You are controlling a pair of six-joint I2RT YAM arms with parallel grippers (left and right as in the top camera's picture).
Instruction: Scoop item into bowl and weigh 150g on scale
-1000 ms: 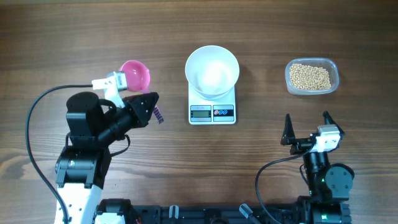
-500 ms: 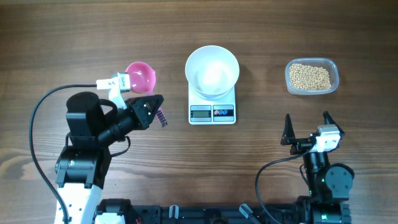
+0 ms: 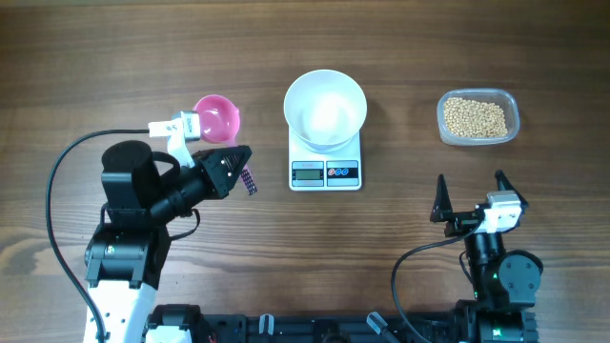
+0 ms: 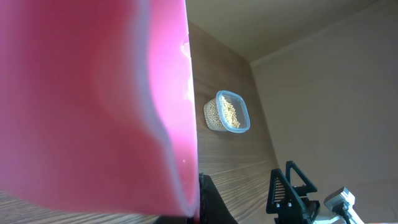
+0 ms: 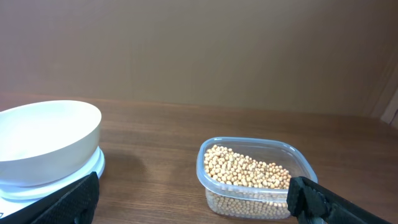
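the pink scoop (image 3: 217, 117) has shifted slightly right, nearer the scale (image 3: 325, 162).

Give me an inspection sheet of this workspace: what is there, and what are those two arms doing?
Surface: wooden table, brown planks.
Job's things: white bowl, looking empty, sits on the scale; beans lie in a clear tub to its right.
Clutter: nothing seen.
Grippers: left gripper shut, apparently holding a pink scoop; right gripper open, empty.
Cables: black cable loops beside the left arm; another beside the right arm.
Surroundings: plain beige wall.
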